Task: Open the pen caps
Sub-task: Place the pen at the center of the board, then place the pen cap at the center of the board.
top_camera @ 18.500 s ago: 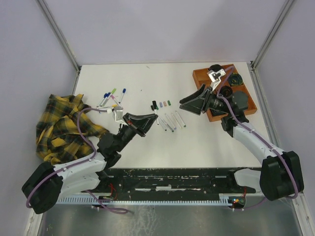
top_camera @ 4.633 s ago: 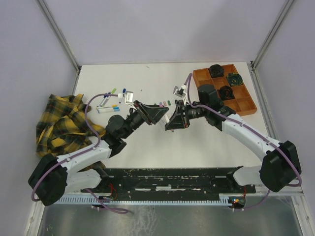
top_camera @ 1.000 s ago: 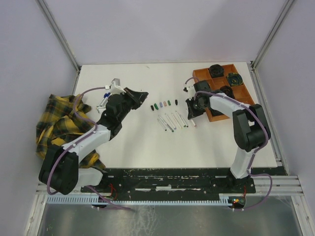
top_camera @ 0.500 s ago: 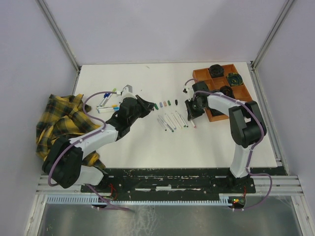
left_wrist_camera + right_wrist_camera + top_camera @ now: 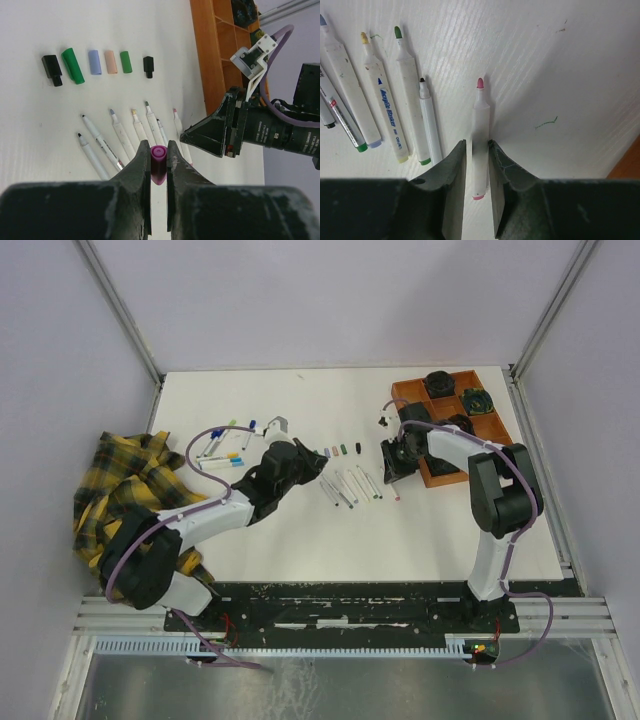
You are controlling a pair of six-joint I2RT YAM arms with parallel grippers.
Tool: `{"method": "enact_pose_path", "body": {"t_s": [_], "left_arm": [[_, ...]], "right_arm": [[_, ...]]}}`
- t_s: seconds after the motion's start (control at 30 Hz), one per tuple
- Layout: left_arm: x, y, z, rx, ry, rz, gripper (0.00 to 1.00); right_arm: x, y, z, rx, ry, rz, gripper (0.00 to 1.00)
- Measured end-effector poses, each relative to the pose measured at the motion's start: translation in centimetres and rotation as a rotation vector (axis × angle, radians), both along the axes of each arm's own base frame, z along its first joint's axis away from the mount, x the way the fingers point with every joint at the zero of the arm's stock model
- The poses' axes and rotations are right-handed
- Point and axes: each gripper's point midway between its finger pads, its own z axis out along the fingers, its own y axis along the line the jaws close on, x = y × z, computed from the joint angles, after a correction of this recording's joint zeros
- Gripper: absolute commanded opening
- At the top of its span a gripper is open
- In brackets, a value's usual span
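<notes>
The left pincer is shut tight on the sides of a small purple cap, and the other caps lie in a row on the bench. The right pincer is a little open, with a pink-tipped pen lying loose between its jaws. The cap looks light, hard and slippery, so holding it round its middle seems best.

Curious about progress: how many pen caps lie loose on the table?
6, in a row beyond the uncapped pens: big black, long green, lilac, peach, short green, small black. The left pincer holds a seventh, purple cap.
</notes>
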Motion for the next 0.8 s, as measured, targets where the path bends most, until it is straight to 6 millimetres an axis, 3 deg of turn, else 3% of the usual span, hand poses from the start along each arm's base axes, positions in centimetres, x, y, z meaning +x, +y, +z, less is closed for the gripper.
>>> {"method": "enact_pose_path", "body": {"t_s": [0.33,0.8], "left_arm": [[0.4,-1.8,-0.6,0.054,-0.013,-0.049,0.03],[4.6,-7.4,-2.4,0.111,0.027,-0.119,0.03]], "right_arm": [[0.0,0.0,0.8,0.051,0.013,-0.004,0.33],[1.1,-0.7,7.7,0.18,-0.131,-0.002,0.34]]}}
